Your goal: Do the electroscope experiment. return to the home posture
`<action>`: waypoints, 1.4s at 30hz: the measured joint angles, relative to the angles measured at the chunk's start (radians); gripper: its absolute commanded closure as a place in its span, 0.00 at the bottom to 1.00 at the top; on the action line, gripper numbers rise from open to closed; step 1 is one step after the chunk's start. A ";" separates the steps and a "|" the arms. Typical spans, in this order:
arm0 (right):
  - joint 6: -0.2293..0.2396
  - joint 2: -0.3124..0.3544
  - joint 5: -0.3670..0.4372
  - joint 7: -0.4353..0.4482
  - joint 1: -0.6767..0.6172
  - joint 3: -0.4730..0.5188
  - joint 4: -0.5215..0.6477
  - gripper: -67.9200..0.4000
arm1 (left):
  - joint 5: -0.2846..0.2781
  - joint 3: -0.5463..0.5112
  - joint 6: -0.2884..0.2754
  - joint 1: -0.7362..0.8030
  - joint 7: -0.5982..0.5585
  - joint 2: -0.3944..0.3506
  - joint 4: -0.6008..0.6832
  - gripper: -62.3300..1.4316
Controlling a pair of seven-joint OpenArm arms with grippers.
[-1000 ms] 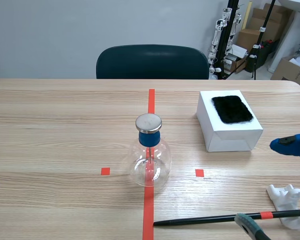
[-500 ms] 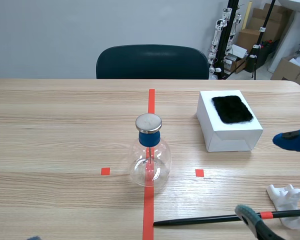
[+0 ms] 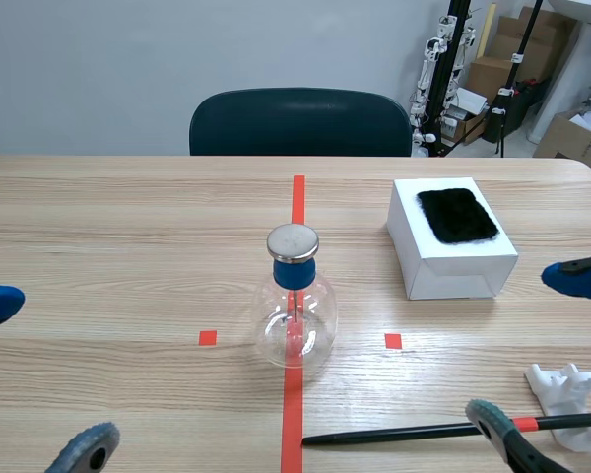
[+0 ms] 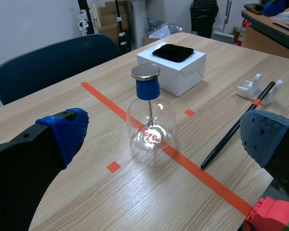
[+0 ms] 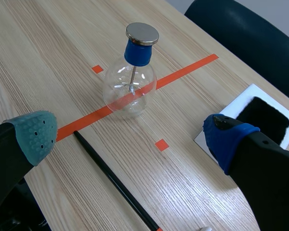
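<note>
Nearest you, both arms are hovering well above the table's (image 3: pixel 128 236) near edge. Your left gripper (image 3: pixel 41 374) is hanging with its fingers spread wide apart, holding nothing. Your right gripper (image 3: pixel 532 351) is doing the same on the other side, pads well apart and nothing between them.

Just ahead of the right gripper, a thin black rod (image 3: pixel 404 432) with an orange band is lying across the wood. Its tip is stopping just short of the red centre tape, and its far end seems to be resting on a small white stand (image 3: pixel 563 386), though a finger is covering part of that spot.

Further in, the electroscope (image 3: pixel 295 301) is standing upright on the centre tape between the two red squares. It is a clear round flask with a blue stopper and a metal disc on top, and neither gripper is touching it.

Beyond it to the right, a white box (image 3: pixel 443 261) is carrying a black fur pad (image 3: pixel 457 214) on its lid. At the far edge, a dark chair (image 3: pixel 300 121) is standing behind the table.
</note>
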 measured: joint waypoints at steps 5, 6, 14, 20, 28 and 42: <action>-0.010 0.000 0.000 0.000 0.000 0.000 0.000 0.08 | -0.001 0.000 -0.003 0.000 0.000 0.000 0.000 0.00; -0.025 0.000 0.006 0.000 0.000 0.000 0.000 0.08 | -0.001 0.000 -0.005 -0.003 0.000 0.000 0.000 0.00; -0.045 0.000 0.040 0.000 0.000 0.000 -0.010 0.08 | -0.003 0.000 -0.021 -0.016 0.027 0.000 0.000 0.00; -0.045 0.000 0.048 0.003 0.000 0.000 -0.030 0.08 | -0.003 0.000 -0.021 -0.016 0.026 0.000 0.000 0.00; -0.045 0.000 0.048 0.003 0.000 0.000 -0.030 0.08 | -0.003 0.000 -0.021 -0.016 0.026 0.000 0.000 0.00; -0.045 0.000 0.048 0.003 0.000 0.000 -0.030 0.08 | -0.003 0.000 -0.021 -0.016 0.026 0.000 0.000 0.00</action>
